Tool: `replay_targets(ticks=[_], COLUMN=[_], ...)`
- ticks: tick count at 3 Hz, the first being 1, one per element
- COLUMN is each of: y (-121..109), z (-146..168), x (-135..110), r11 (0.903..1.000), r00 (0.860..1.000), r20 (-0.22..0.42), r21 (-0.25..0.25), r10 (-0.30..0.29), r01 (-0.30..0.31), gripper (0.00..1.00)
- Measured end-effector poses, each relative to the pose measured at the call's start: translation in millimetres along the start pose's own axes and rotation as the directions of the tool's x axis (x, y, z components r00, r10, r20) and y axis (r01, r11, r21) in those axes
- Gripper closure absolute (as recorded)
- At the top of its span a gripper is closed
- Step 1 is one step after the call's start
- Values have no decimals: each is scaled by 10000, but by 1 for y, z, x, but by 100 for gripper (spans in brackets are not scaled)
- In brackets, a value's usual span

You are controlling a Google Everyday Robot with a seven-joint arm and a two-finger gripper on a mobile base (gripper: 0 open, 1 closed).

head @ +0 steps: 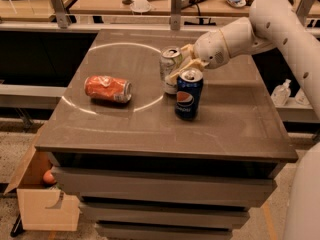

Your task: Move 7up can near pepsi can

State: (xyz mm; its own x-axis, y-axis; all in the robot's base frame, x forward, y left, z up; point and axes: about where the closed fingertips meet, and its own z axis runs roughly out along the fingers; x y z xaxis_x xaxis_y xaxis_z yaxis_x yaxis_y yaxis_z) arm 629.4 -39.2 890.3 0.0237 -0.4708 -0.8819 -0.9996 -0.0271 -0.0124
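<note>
The 7up can [169, 64], pale silver with an open silver top, stands upright behind and just left of the pepsi can [188, 95], almost touching it. The pepsi can is dark blue with a round logo and stands upright near the middle of the table [235, 119]. My gripper [178, 65] reaches in from the right on a white arm. Its tan fingers [176, 76] are opening at the right side of the 7up can. I cannot tell whether the can rests on the table or hangs just above it.
An orange dented can [107, 88] lies on its side at the left, inside a white circle line. A cardboard box [42, 204] stands on the floor at the lower left. A small bottle [281, 92] stands off the right edge. Metal posts [175, 1] rise behind the table.
</note>
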Motion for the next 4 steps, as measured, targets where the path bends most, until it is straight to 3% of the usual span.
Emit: replay_targets(ticks=[1,2,3,4], y=[-2,-4,-17,-24], z=[18,28,35,39], x=[2,5,9,9], r11=[9998,9996,9991,9985], r00=[9997,9990,9985,9979], r20=[187,339,390,435], r21=[82,-69,225,284], r10=[-161,-275,-377,-478], r01=[159,278,368,465], gripper=[42,19,0,0])
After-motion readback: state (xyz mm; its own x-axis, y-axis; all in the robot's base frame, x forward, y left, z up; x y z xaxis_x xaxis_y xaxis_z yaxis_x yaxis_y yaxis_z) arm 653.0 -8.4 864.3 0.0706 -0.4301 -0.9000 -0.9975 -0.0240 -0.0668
